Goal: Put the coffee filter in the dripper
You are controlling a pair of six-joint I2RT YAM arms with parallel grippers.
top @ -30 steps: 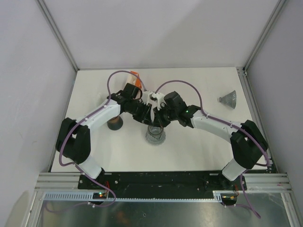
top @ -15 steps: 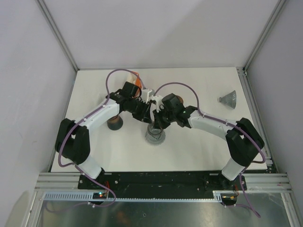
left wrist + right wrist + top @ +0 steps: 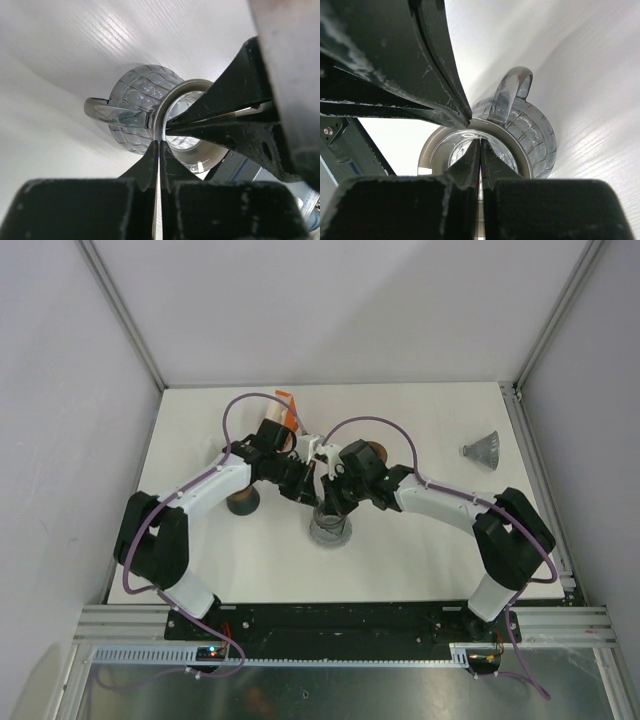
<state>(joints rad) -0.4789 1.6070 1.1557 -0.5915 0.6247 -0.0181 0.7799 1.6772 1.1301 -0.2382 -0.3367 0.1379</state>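
Left of centre in the overhead view, a dark brown cup-like item [image 3: 243, 502] stands on the tabletop [image 3: 420, 560], out of the arms' way. The left gripper [image 3: 158, 143] has its fingers pressed together, tips at the rim of the glass dripper [image 3: 328, 529] at mid-frame — probably to tuck something into its mouth. The right gripper [image 3: 480, 140] meets it from the opposite side, fingers likewise together. A pale hairline shows between each pair; whether that is the coffee filter I cannot tell. At far right lies a grey cone [image 3: 481, 450] — well apart.
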